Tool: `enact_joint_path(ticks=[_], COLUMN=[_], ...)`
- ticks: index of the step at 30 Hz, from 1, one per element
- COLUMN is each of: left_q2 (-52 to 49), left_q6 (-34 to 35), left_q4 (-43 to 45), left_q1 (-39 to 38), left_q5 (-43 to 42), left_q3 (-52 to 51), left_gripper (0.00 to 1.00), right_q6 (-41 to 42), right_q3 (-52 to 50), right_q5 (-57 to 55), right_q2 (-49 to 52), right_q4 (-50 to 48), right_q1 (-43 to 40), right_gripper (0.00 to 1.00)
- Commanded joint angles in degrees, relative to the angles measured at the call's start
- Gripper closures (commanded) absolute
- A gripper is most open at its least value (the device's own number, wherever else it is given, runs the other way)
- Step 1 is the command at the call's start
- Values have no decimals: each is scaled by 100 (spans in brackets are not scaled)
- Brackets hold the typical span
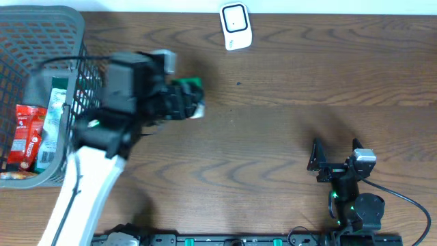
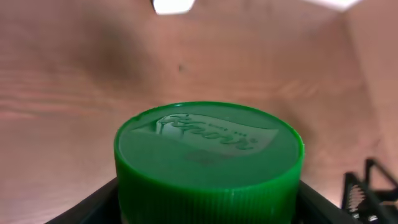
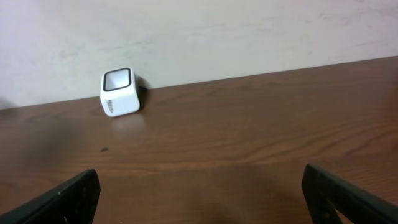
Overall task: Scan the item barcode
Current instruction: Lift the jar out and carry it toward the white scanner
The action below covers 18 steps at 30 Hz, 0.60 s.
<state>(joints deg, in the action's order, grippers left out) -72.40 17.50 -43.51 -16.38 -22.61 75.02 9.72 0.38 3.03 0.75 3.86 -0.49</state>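
A green-capped container (image 2: 208, 162) is gripped by the left hand (image 1: 181, 102) over the counter (image 1: 273, 137), just right of the basket (image 1: 41, 41). The right hand (image 1: 336, 152) is spread open and empty. A white scanner (image 1: 235, 26) is seen at the far edge.

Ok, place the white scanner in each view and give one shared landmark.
Overhead: scanner at top centre, near the table far edge.
Left wrist: scanner blurred, cut off at the top edge.
Right wrist: scanner left of centre, by the wall.
Shared landmark: the dark speck on the table just before it.
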Motion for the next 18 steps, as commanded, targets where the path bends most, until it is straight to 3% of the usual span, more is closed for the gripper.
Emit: enact_joint_path(ticks=[1, 11, 18], left_q2=[-446, -1989, -3023], left_q6=[125, 831, 1252], left_q4=[24, 177, 820], left_q1=[-577, -1631, -2109], left_q5=[463, 1519, 1587], left_q3=[81, 81, 81], left_gripper=[46, 46, 46], right_q6=[52, 52, 52], right_q3=[-7, -7, -7], right_q5=[-15, -15, -15], right_q2=[2, 2, 2], right_q4=[24, 24, 24], right_q1=[48, 48, 48], right_gripper=[1, 1, 1])
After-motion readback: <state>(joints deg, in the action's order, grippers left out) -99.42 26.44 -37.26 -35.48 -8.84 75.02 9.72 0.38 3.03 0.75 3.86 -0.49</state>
